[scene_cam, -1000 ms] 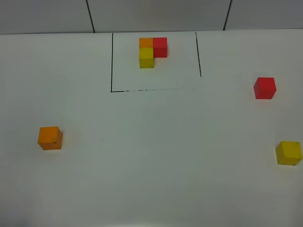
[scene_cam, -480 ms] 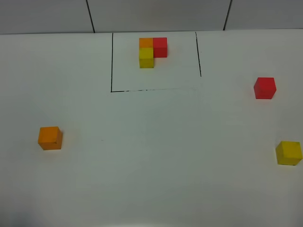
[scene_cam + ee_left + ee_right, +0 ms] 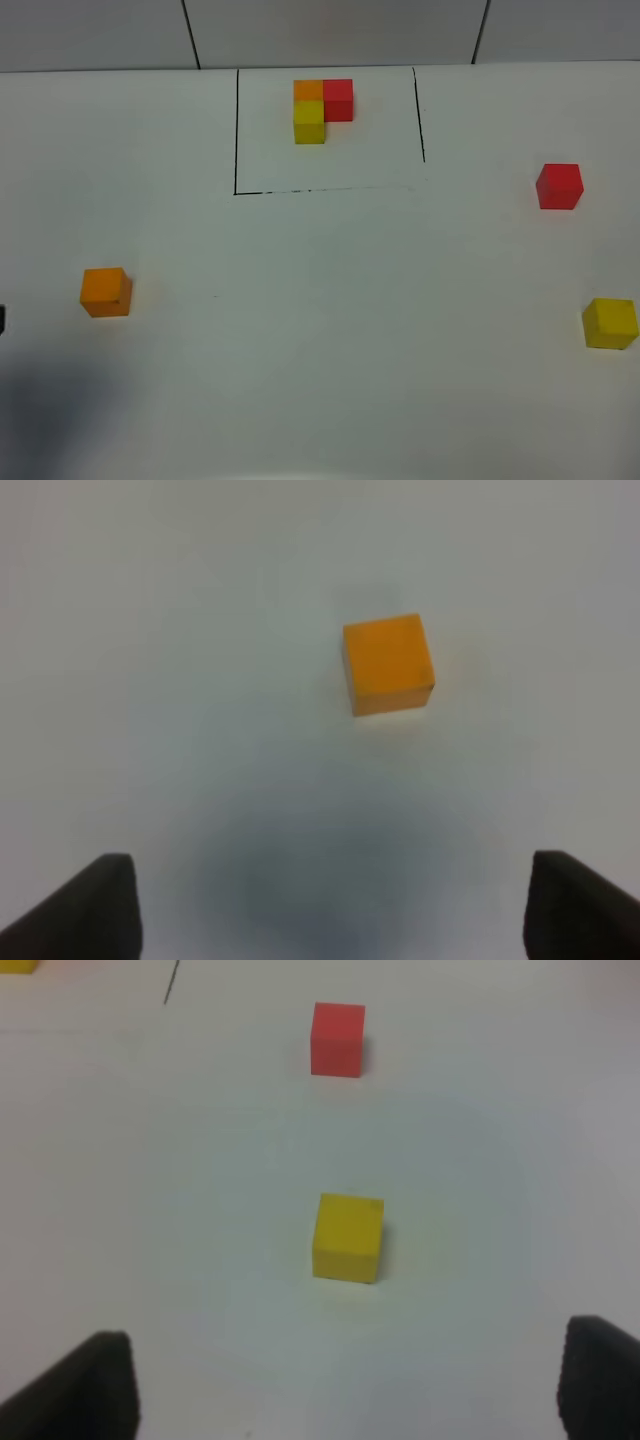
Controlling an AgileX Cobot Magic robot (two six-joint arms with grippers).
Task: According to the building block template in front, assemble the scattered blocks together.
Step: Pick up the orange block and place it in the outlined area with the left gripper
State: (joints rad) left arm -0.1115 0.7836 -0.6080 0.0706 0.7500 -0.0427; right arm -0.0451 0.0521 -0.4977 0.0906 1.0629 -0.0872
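White worktop (image 3: pixel 330 380) carries everything. At its far middle, thin black lines (image 3: pixel 236 130) frame the building block template (image 3: pixel 322 105): orange at the corner, a red arm to the right, and a yellow arm toward the near edge. The scattered blocks lie well apart. The orange cube (image 3: pixel 105 291) sits on the left, the red cube (image 3: pixel 559 186) on the right, and the yellow cube (image 3: pixel 610 323) nearer the front edge than the red. The left jaws stand wide open and empty, with the orange cube ahead of them. The right jaws, equally wide and empty, face the yellow cube, with the red one beyond.
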